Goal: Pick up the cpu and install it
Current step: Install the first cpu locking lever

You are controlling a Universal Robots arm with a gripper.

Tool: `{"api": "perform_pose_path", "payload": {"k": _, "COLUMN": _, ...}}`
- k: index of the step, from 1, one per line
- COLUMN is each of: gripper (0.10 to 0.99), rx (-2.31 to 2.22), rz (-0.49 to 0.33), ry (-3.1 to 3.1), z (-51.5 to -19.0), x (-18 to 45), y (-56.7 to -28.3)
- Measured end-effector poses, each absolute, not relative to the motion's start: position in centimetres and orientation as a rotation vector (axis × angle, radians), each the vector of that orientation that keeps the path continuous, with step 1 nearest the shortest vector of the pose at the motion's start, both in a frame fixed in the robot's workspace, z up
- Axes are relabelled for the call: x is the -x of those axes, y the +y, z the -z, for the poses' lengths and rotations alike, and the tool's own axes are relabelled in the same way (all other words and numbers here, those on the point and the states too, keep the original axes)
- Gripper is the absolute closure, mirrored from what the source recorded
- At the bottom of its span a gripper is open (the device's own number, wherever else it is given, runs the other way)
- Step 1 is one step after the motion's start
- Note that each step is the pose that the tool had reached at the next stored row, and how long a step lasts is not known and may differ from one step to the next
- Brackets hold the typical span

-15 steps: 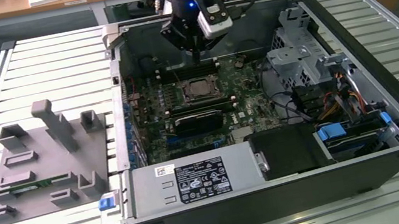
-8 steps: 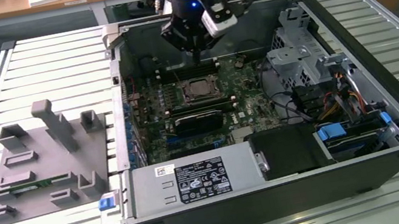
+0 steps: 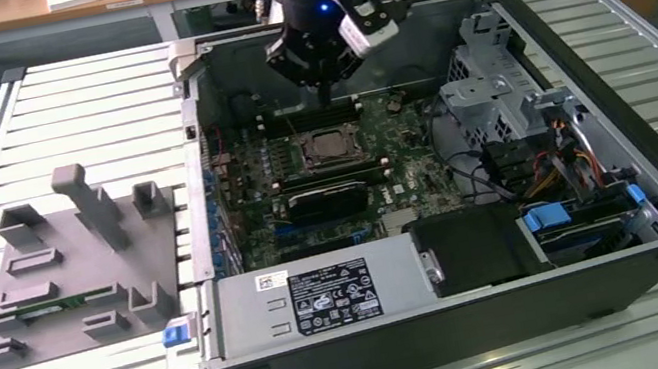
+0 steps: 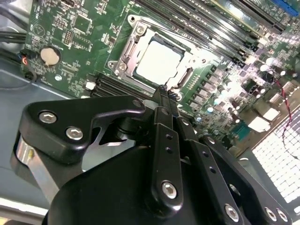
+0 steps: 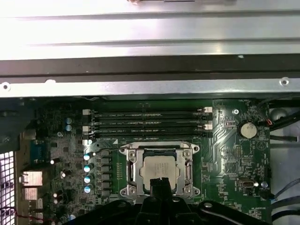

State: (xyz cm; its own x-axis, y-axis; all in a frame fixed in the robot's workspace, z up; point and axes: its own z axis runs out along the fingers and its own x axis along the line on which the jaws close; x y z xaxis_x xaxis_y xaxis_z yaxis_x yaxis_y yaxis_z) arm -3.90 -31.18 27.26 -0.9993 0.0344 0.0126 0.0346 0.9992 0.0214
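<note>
The tool (image 4: 164, 96), fingers pressed together on nothing, hangs just above the cpu (image 5: 161, 169), which sits flat in its socket (image 5: 160, 171) at lower centre of the first wrist view. I judge the chip light, stiff, smooth-topped and fragile underneath; hold it by opposite edges only.

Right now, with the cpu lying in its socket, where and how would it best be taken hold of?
The cpu lies flat inside the socket frame, so come straight down from above. Its raised silvery lid is the only part standing clear; probably grip that lid's two opposite edges. The claw hangs above the board beside it.
</note>
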Motion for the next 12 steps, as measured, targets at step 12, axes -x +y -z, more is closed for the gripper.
{"api": "perform_pose_path", "payload": {"k": 12, "gripper": 0.98, "rx": 0.049, "rz": 0.044, "ry": -3.149, "z": -27.0, "x": 5.6, "y": -31.2}}
